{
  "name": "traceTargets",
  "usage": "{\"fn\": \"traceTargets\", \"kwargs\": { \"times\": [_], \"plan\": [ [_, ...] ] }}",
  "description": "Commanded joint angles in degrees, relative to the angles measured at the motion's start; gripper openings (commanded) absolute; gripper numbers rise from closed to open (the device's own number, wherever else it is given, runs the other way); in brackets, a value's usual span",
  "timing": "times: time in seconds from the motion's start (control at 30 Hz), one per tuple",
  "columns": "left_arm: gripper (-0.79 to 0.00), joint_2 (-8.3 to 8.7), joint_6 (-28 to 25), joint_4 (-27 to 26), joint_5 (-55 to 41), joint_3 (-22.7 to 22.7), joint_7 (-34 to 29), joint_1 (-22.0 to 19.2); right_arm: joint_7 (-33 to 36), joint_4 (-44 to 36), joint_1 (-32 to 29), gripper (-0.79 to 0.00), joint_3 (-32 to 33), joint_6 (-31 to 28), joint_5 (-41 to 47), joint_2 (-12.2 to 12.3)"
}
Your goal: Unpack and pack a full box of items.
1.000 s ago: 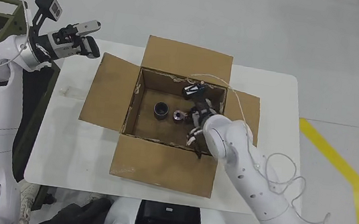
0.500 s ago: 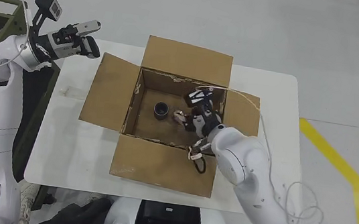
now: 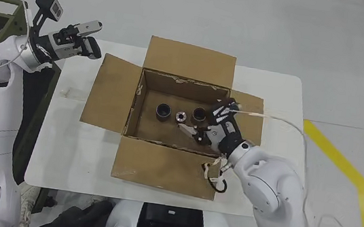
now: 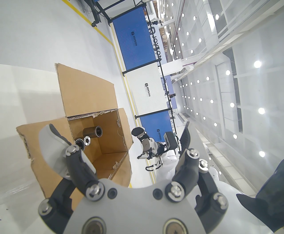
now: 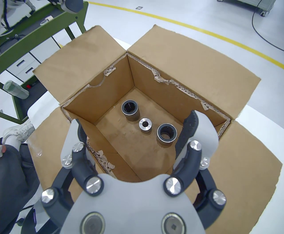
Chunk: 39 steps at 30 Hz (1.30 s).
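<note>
Hovered the right gripper (image 5: 135,120) above the open cardboard box (image 5: 199,73) on the bench (image 3: 61,147), fingers spread, empty. Found below them, upright in a row on the box floor: dark sleeve (image 5: 130,108), small silver ring (image 5: 145,124), second dark sleeve (image 5: 166,132). Saw the hollow bores plainly from the right wrist view. Held the left gripper (image 3: 96,40) well apart from the box, fingers spread.

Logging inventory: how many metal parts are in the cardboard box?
3, in a row on the box floor: dark sleeve, small silver bushing mid-row, second dark sleeve nearest the right gripper.
</note>
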Motion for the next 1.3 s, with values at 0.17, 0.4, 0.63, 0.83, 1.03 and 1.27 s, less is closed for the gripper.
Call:
{"fn": "traceTargets", "kwargs": {
  "times": [0.17,0.4,0.63,0.83,1.03,1.27],
  "plan": [
    [0.0,0.0,0.0,0.0,0.0,0.0,0.0,0.0,-4.94,-2.02,-5.9,0.0,8.2,-4.05,6.04,1.14],
    [0.0,0.0,0.0,0.0,0.0,0.0,0.0,0.0,-4.25,-1.16,-9.48,0.0,18.1,-5.64,18.34,2.09],
    [0.0,0.0,0.0,0.0,0.0,0.0,0.0,0.0,-1.34,3.8,-9.6,0.0,26.13,-7.28,31.56,3.0],
    [0.0,0.0,0.0,0.0,0.0,0.0,0.0,0.0,4.19,10.07,-8.41,0.0,31.05,-5.98,42.94,3.79],
    [0.0,0.0,0.0,0.0,0.0,0.0,0.0,0.0,7.51,17.7,-7.68,0.0,34.88,-8.03,51.23,4.63],
    [0.0,0.0,0.0,0.0,0.0,0.0,0.0,0.0,13.71,28.89,-2.98,0.0,36.38,-9.4,60.17,5.69]
  ]
}}
